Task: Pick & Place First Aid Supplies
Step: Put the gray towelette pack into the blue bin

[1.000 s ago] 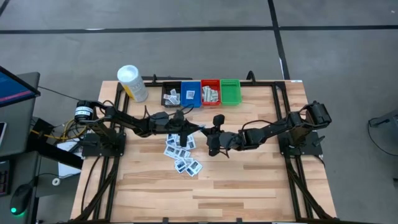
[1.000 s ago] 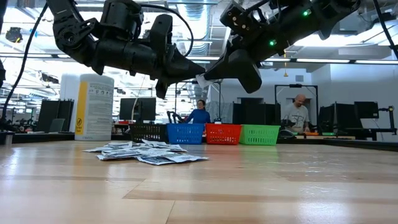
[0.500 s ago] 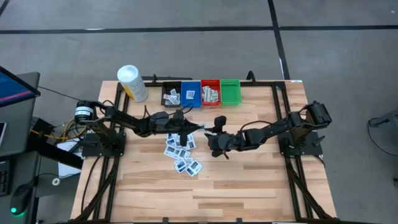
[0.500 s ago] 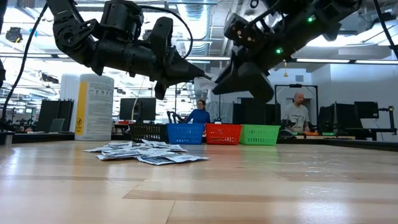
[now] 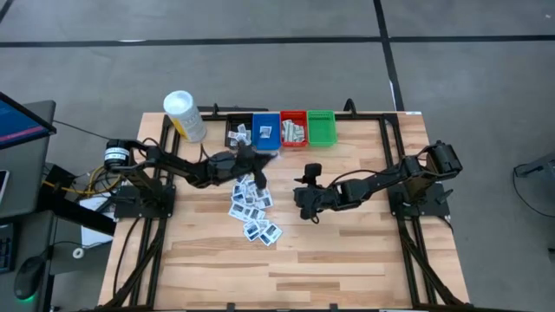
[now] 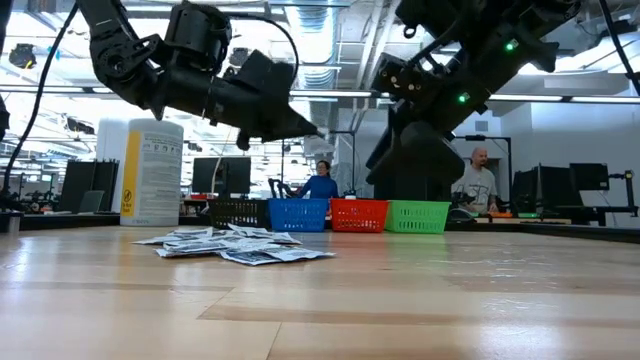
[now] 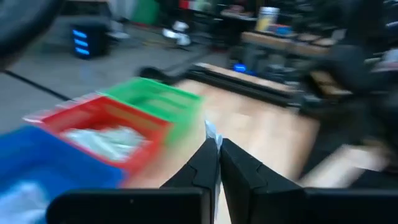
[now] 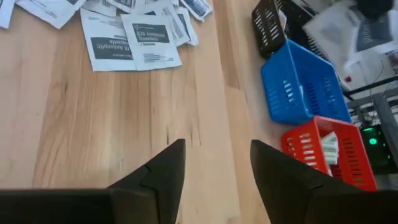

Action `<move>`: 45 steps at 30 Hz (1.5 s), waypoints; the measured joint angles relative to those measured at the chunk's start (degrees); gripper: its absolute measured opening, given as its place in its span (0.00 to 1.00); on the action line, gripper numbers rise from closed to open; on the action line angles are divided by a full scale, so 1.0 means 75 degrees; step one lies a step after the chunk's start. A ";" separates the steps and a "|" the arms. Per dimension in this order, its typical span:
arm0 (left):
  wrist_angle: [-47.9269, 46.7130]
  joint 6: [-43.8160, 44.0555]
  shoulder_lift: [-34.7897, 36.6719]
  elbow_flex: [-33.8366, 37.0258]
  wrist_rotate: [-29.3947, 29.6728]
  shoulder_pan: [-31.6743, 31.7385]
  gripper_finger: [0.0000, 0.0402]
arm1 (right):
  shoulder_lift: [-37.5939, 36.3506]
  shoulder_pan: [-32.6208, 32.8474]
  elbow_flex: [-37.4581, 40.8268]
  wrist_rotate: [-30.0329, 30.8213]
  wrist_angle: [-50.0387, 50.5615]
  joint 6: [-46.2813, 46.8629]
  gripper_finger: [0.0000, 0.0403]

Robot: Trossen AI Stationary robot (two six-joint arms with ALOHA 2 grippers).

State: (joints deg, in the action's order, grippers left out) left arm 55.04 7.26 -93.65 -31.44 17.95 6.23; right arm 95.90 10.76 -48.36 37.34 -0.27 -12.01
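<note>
Looking down from the high view, I see the left gripper point(image 5: 257, 159) raised just short of the blue bin point(image 5: 266, 130), over the far edge of the heap of first aid packets point(image 5: 251, 211) spread across the middle of the wooden surface point(image 5: 347, 251); the right gripper point(image 5: 306, 198) sits just to the right of that heap. The black bin point(image 5: 238, 134), blue bin, red bin point(image 5: 293, 128) and green bin point(image 5: 320, 126) stand in a row along the far edge, with the white container point(image 5: 184, 115) to their left. In the low view I have both arms lifted clear of the surface, the packets lying flat below them, and two people point(image 6: 321, 181) in the room behind. Through the left wrist view, I see the fingers point(image 7: 205, 163) pressed together on a small white packet point(image 7: 212, 132) that sticks up between the tips, with the red and green bins blurred beyond. In the right wrist view, the fingers point(image 8: 165, 167) stand apart with nothing between them, above bare wood beside the packets.
</note>
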 joint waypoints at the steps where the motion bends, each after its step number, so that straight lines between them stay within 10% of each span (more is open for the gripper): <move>1: -0.0005 -0.0171 0.0000 0.0000 0.0184 0.0123 0.04 | 0.0000 0.0000 0.0000 -0.0003 0.0014 0.0054 0.44; 18: -0.0293 0.0097 0.0000 0.0000 -0.0863 0.2681 0.05 | 0.0000 -0.0518 -0.0003 -0.1532 -0.0332 0.0296 0.40; 45: -0.0416 0.0091 -0.0006 0.0000 -0.1349 0.2989 0.16 | 0.0000 -0.0723 -0.0003 -0.2013 -0.0337 0.0557 0.38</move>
State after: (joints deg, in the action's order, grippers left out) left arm 51.91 7.95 -93.69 -31.44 7.84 28.65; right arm 95.90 5.34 -48.38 22.25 -2.80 -7.83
